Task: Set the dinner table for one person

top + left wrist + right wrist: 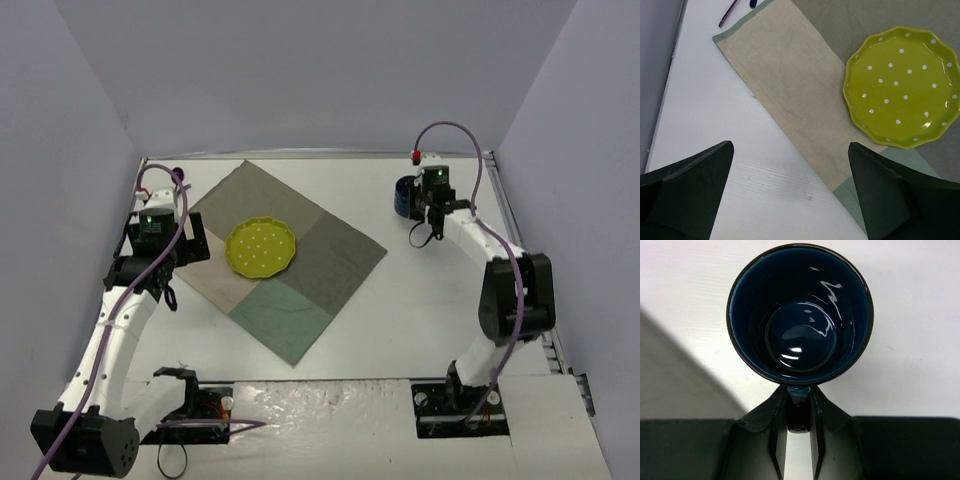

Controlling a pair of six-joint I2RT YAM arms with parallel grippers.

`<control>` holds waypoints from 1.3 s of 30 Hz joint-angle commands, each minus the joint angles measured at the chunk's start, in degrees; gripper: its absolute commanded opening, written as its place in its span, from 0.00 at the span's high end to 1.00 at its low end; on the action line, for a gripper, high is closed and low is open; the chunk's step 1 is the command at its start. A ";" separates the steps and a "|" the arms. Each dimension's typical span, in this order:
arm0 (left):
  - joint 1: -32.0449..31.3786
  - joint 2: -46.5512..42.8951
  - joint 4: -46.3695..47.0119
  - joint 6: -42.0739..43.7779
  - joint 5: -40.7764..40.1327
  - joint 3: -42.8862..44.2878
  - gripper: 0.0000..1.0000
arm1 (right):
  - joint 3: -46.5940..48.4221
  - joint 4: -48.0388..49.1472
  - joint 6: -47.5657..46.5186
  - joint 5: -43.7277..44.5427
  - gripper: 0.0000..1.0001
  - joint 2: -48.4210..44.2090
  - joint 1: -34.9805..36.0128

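A yellow-green dotted plate (261,247) lies on a grey-green-beige patchwork cloth (330,265) on the white dinner table (420,310). In the left wrist view the plate (902,87) is at the upper right and the cloth (800,95) runs diagonally. My left gripper (790,200) is open and empty above the table by the cloth's left edge. My right gripper (799,410) is shut on the handle of a dark blue mug (800,315), which is upright at the far right of the table (408,196).
A purple-handled utensil (730,14) lies on the table past the cloth's far left corner, also seen near the back left wall (180,176). The red connector near the mug is part of my right wrist. Walls close in on three sides.
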 commanded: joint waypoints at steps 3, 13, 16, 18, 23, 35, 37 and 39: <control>0.82 -0.09 2.37 -0.49 0.07 0.77 0.03 | -4.99 12.61 4.50 -2.09 1.00 -13.41 8.17; 1.20 -0.03 2.57 -0.58 0.24 0.75 0.03 | -13.24 19.16 4.84 -0.78 1.00 -16.09 17.32; 1.19 -0.03 2.70 -0.58 0.37 0.75 0.03 | -16.03 21.76 4.65 -0.07 1.00 -16.10 18.35; 1.22 -0.03 2.65 -0.58 0.47 0.68 0.03 | -17.90 23.00 4.50 0.14 1.00 -15.93 18.64; 1.14 0.06 2.64 -0.58 0.56 0.75 0.03 | -20.48 25.44 4.99 -0.10 1.00 -14.88 18.72; 1.31 0.14 2.72 -0.67 0.67 0.75 0.03 | -26.36 28.93 6.22 -0.22 1.00 -13.48 20.13; 1.31 0.06 2.72 -0.66 0.57 0.75 0.03 | -26.84 28.98 6.33 0.14 1.00 -12.89 20.32; 1.38 0.14 2.72 -0.59 0.57 0.75 0.03 | -26.84 28.39 6.41 0.14 1.00 -12.38 20.46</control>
